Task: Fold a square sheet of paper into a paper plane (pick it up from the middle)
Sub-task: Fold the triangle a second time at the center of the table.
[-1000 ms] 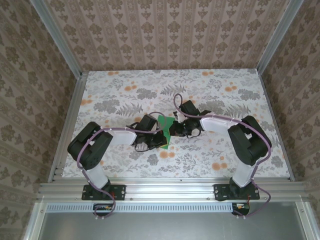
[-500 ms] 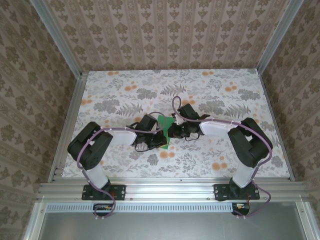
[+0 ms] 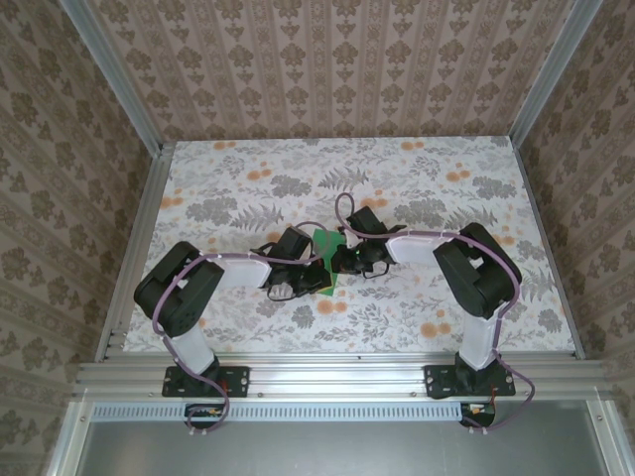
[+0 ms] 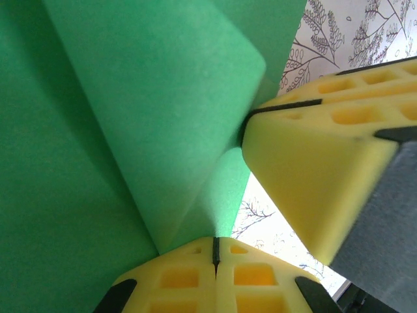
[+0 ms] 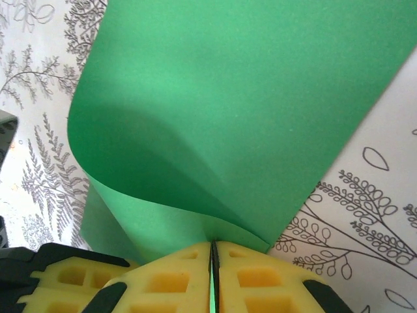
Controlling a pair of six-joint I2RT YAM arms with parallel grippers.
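Right claw [image 5: 213, 253], slightly open over the green paper [image 5: 228, 98] at the middle of the table [image 3: 446, 178], has edged left toward the left claw [image 4: 215, 251], clamped on the same sheet, bowing it toward a fold.

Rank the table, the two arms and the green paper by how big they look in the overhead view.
1. table
2. left arm and right arm, about alike, so no ranking between them
3. green paper, just a small patch showing between the arms
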